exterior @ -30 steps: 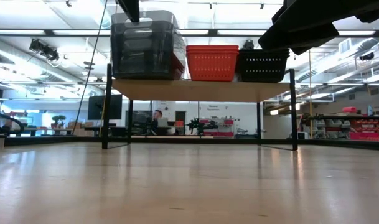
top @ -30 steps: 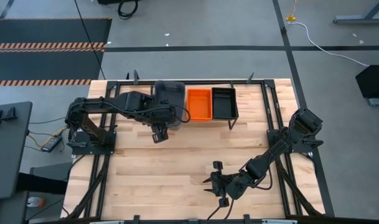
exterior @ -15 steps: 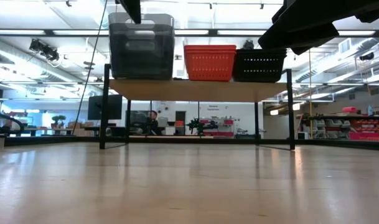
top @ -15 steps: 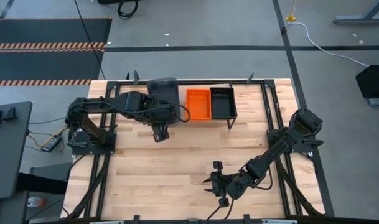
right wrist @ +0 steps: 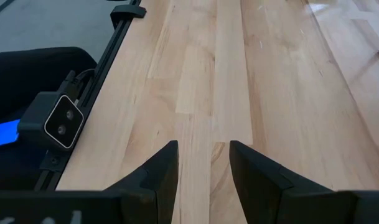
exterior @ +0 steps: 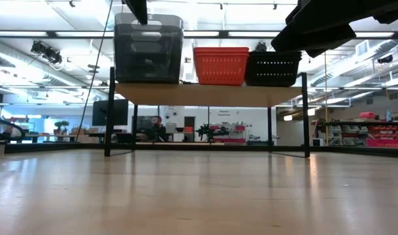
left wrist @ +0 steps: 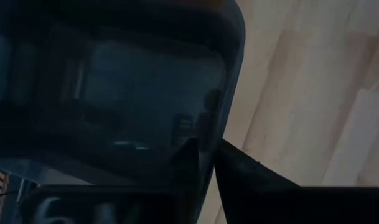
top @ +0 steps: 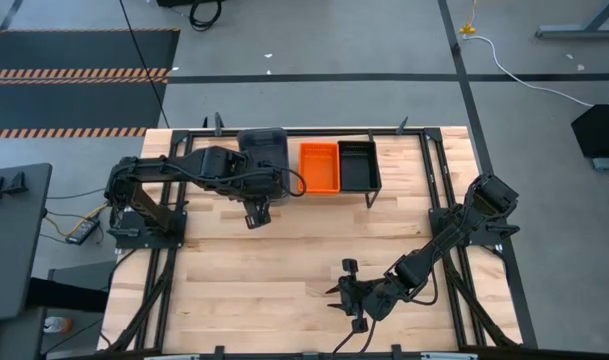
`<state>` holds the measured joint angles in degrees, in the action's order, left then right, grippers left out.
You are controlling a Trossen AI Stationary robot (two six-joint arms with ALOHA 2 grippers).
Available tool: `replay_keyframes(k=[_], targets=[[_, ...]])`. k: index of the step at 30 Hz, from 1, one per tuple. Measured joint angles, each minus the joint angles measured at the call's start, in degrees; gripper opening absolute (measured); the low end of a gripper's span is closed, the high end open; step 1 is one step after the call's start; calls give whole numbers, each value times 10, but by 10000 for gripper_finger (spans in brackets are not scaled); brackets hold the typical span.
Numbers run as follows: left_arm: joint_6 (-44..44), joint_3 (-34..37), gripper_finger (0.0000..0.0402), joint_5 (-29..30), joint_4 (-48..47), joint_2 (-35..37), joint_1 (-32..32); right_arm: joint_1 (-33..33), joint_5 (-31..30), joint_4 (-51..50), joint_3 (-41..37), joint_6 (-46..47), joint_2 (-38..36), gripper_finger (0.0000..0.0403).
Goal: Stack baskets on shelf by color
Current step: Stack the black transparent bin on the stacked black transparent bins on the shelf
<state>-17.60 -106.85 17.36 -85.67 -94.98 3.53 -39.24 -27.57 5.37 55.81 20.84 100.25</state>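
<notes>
**Three colour stacks on the shelf, grey pile under the left pincer**

While the left pincer (top: 265,196) sits at the near rim of the grey baskets (exterior: 148,49), I cannot tell whether its fingers grip that rim or stand slightly apart. Grey occupies one end of the shelf (exterior: 205,93), orange baskets (exterior: 221,65) the middle, black baskets (exterior: 272,68) the other end. No basket lies loose on the worktop (top: 284,270), so sorting looks essentially finished; only letting go and pulling back seems left. Well away, near the front edge, the right pincer (right wrist: 203,163) waits with fingers apart, holding nothing.
</notes>
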Motion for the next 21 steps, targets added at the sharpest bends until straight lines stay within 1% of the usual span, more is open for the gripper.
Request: replay_keyframes(k=[5, 11, 21], targets=[[5, 0, 80, 11, 0, 0, 0, 0, 0, 0, 0, 0, 0, 150], [7, 0, 95, 34, -7, 0, 0, 0, 0, 0, 0, 0, 0, 150], [4, 0, 84, 44, -12, 0, 0, 0, 0, 0, 0, 0, 0, 150]])
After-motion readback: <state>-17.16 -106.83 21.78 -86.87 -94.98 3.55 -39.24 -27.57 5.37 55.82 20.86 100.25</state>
